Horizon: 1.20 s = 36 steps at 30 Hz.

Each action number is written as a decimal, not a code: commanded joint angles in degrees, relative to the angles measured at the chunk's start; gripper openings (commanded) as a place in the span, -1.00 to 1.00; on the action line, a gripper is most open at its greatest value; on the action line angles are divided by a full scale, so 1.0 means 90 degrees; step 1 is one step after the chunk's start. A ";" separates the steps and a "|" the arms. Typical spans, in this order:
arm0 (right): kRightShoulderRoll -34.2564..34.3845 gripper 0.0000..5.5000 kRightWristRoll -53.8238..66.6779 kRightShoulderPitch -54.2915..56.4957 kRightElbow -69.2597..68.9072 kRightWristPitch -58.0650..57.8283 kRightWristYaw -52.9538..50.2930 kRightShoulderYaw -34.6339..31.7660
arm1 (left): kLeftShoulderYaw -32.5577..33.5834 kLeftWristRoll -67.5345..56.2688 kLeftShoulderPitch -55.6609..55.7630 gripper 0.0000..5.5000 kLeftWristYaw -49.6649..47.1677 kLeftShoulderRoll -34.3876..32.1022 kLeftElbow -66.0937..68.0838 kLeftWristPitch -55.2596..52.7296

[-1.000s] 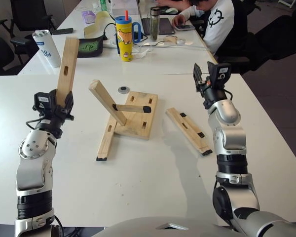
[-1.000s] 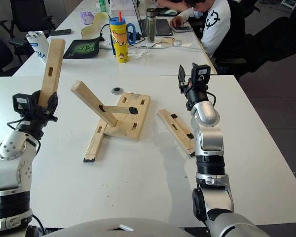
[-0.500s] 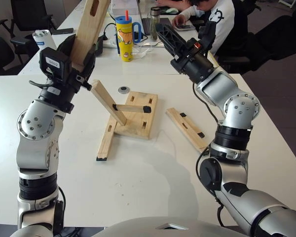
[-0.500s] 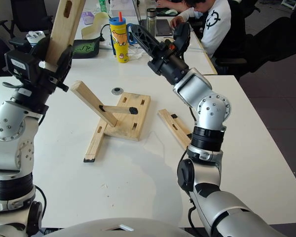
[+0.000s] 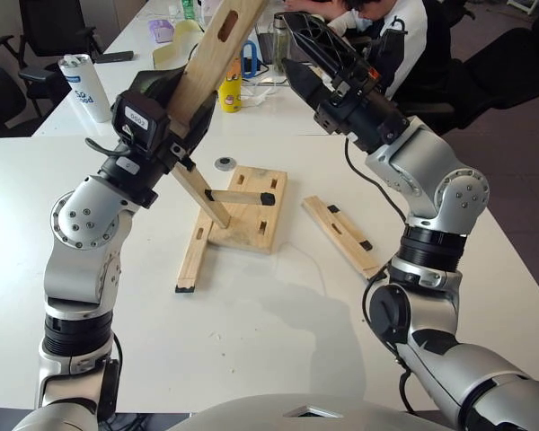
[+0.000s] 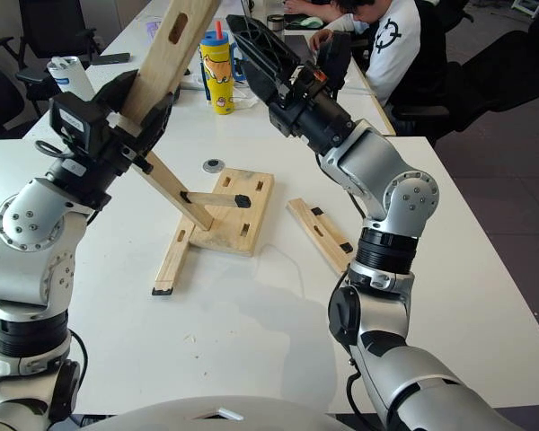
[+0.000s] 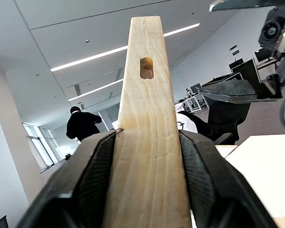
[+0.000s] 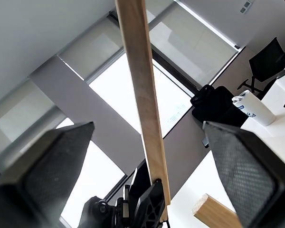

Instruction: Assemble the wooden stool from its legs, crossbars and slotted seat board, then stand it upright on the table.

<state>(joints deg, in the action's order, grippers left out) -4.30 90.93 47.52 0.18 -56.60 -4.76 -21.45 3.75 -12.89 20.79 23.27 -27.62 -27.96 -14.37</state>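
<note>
Wooden leg [image 5: 214, 59] pinched aloft by left claw [image 5: 184, 103]; right claw [image 5: 288, 41] spread beside it

Passage and obstructions, table [image 5: 278, 332]
Bare along near edge; mid-table taken by seat board [image 5: 251, 224] with slanted leg [image 5: 207, 202], loose bar [image 5: 344, 235] just right; raised leg [image 5: 217, 54] overhead.

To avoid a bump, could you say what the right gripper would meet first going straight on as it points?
Probably the wooden leg in the left gripper, seen ahead of the right gripper; depth is unclear.
</note>
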 commanded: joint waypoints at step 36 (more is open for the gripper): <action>-0.0692 -0.61 -0.0812 0.0193 0.0704 0.0500 0.1039 0.0462 | -0.0513 -0.0147 -0.0829 -0.26 0.0329 0.0358 -0.0145 -0.0412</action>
<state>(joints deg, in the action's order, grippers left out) -10.49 83.55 47.91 7.30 -51.08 3.79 -17.51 -1.58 -15.01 13.55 27.50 -24.60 -29.46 -17.61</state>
